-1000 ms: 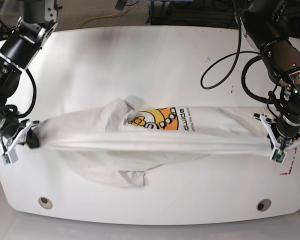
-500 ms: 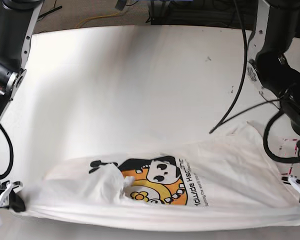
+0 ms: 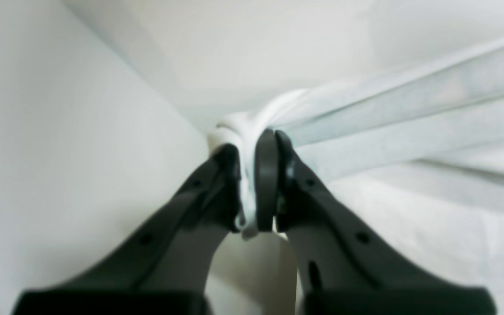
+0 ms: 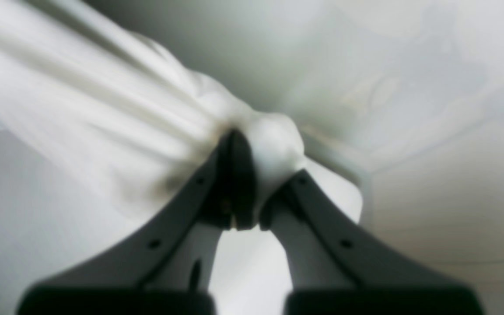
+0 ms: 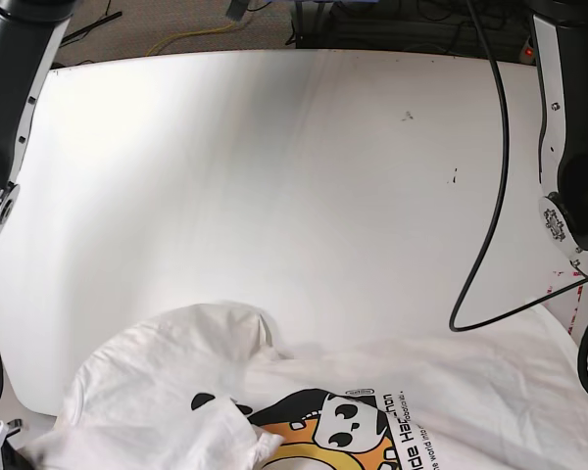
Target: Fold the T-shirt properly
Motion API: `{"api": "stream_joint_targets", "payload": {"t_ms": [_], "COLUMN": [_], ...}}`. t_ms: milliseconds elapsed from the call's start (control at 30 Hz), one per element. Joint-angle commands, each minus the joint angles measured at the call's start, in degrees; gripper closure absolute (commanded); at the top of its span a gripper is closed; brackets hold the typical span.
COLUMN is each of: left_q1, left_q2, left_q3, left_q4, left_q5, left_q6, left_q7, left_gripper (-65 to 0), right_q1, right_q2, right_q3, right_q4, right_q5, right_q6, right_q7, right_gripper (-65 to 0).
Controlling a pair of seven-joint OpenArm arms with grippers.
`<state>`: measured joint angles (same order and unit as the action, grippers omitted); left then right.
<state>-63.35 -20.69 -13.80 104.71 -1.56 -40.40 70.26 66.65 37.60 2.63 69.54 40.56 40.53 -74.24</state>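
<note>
Gripping the T-shirt [image 5: 451, 392] at two spots, both of our claws are clenched on bunched white cloth. Seen from the left wrist camera, our left gripper [image 3: 254, 186] has its dark jaws pressed together with a thin wad of fabric squeezed between them, and taut folds of the shirt [image 3: 409, 122] stream away to the upper right. Seen from the right wrist camera, our right gripper [image 4: 252, 183] pinches a rounded knot of fabric between its jaws, and the shirt [image 4: 103, 122] fans out to the upper left in blurred pleats.

From the base camera, the shirt fills the bottom of the picture, near the front edge of the white table [image 5: 274, 176]. It looks lifted and spread wide, with a rumpled hump on its left part. An orange cartoon print [image 5: 318, 431] with black and white figures faces the camera at the bottom centre, beside a line of dark lettering [image 5: 407, 436] running sideways. Neither claw itself shows clearly in this view. A black cable [image 5: 490, 196] hangs from our left arm [image 5: 573, 147] at the right edge, looping just above the shirt.
</note>
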Motion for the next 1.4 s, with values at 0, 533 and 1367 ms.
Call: {"api": "stream_joint_targets", "payload": {"t_ms": [0,533,1367], "left_q1": [0.8,30.96,80.89], "left_q2": [-1.69,0.51,5.17], "left_q3": [-0.4,-4.88,-20.26], "left_q4": [0.31,10.68,10.42], "left_q5": [2.66,2.66,2.75], "left_q6": [0.4,0.4,0.4], "left_q7": [0.2,6.44,-1.91], "left_gripper": [-0.4,-0.4,-0.4], "right_q1": [-2.52,-40.15,-76.28], "right_q2": [2.53,1.12,-10.48], "right_q3": [2.16,21.32,35.48], "right_q4": [0.57,14.11,25.54], "right_q5": [-0.69,5.99,6.79], "right_q6": [-0.53,-0.53,-0.53], "right_q7": [-1.24,-1.32,-1.41], "right_gripper": [0.0,0.0,0.0]}}
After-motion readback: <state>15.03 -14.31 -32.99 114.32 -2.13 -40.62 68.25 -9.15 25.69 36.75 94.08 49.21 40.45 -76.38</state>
